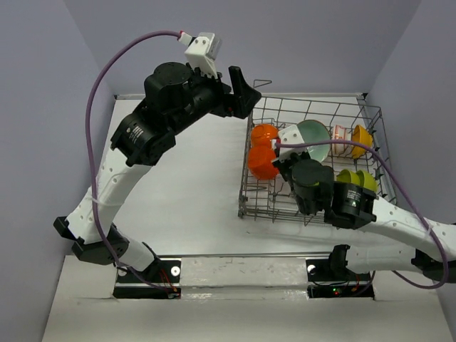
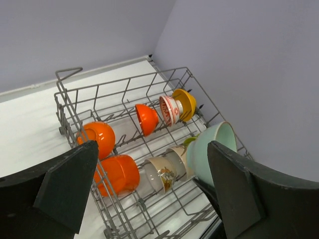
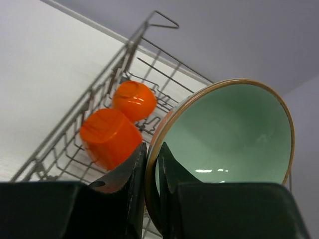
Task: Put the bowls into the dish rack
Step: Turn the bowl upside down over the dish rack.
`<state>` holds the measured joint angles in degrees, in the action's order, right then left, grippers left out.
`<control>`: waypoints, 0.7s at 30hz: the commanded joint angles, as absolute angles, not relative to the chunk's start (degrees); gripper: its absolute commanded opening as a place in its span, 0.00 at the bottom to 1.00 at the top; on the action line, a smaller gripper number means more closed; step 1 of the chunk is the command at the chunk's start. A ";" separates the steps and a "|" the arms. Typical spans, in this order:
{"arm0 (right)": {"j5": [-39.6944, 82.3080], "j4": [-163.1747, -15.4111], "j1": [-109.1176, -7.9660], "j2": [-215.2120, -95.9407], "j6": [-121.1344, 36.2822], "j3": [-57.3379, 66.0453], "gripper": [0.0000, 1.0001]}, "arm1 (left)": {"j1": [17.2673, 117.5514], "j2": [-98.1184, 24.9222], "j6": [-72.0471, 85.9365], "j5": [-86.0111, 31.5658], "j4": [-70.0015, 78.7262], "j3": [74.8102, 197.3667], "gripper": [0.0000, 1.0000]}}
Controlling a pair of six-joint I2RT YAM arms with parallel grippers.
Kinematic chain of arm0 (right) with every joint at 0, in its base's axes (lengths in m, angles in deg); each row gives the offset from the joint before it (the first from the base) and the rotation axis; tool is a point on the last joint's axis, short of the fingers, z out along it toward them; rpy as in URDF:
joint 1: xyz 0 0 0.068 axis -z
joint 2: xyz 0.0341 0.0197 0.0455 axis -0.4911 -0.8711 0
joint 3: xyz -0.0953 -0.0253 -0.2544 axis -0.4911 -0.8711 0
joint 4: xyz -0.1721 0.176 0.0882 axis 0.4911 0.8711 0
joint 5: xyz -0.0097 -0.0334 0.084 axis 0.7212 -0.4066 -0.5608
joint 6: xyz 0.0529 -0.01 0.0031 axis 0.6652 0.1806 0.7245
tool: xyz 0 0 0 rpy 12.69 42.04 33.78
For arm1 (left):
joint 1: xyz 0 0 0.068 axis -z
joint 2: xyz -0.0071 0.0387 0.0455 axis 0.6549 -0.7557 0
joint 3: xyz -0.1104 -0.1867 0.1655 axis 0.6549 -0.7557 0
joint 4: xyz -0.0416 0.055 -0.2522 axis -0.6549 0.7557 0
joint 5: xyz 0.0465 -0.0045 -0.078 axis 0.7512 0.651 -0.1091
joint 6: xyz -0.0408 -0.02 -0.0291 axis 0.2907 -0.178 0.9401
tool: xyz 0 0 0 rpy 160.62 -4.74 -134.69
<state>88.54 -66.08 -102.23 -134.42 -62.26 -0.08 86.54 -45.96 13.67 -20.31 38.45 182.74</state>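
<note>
The grey wire dish rack stands at the right of the table. In it are two orange bowls, a red-patterned white bowl, a yellow bowl and lime green bowls. My right gripper is shut on the rim of a pale teal bowl, one finger inside and one outside, holding it on edge over the rack's middle. My left gripper hangs open and empty above the rack's far left corner. Its view looks down on the rack, where beige floral bowls lean beside the teal bowl.
A red-orange bowl stands on edge in the back row next to the patterned bowl. Lilac walls close off the table at the back and both sides. The white table stretches left of the rack.
</note>
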 commanded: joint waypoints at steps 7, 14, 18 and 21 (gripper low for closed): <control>81.71 -63.27 -76.90 -139.71 -46.81 -0.71 0.01 | 86.61 -40.30 13.82 -14.92 35.99 182.40 0.99; 49.27 -66.41 -63.43 -138.48 -34.40 -2.28 0.01 | 86.53 -36.96 12.59 -13.95 35.64 177.83 0.99; 40.65 -69.93 -61.06 -137.25 -30.26 -4.48 0.01 | 86.53 -35.46 11.89 -13.34 35.21 175.55 0.99; 33.54 -73.27 -59.66 -135.15 -26.06 -7.29 0.01 | 86.44 -34.49 11.89 -13.69 34.15 172.82 0.99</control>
